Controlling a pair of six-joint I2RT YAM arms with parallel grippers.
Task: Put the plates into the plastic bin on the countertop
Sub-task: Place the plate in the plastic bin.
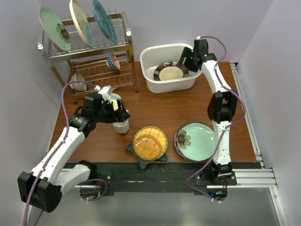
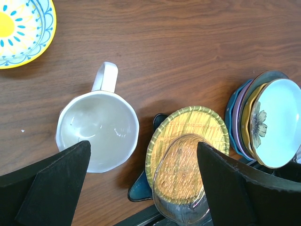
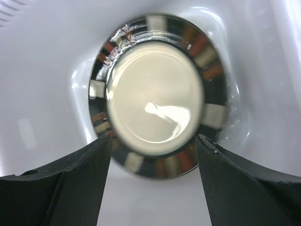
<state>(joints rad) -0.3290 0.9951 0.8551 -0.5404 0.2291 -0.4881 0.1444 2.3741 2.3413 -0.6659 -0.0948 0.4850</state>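
Observation:
The black-striped plate with a pale centre (image 1: 170, 71) lies inside the white plastic bin (image 1: 155, 84). My right gripper (image 1: 183, 60) hovers over it, open and empty. In the right wrist view the plate (image 3: 157, 101) sits just beyond the open gripper (image 3: 153, 141). An amber plate (image 1: 149, 142) rests on a teal star-shaped plate (image 1: 141, 163) near the countertop's front edge. A mint flower plate (image 1: 195, 140) tops a stack to its right. My left gripper (image 1: 120, 114) is open and empty above a white mug (image 1: 121, 126). Its wrist view shows the open gripper (image 2: 143, 150), mug (image 2: 98, 131), amber plate (image 2: 188, 160) and stack (image 2: 263, 122).
A steel wire dish rack (image 1: 122, 47) at the back left holds three upright plates (image 1: 80, 21) and small patterned bowls (image 1: 113, 61) below. A yellow and blue bowl (image 2: 21, 28) lies by the mug. The black front edge (image 1: 164, 172) runs along the near side.

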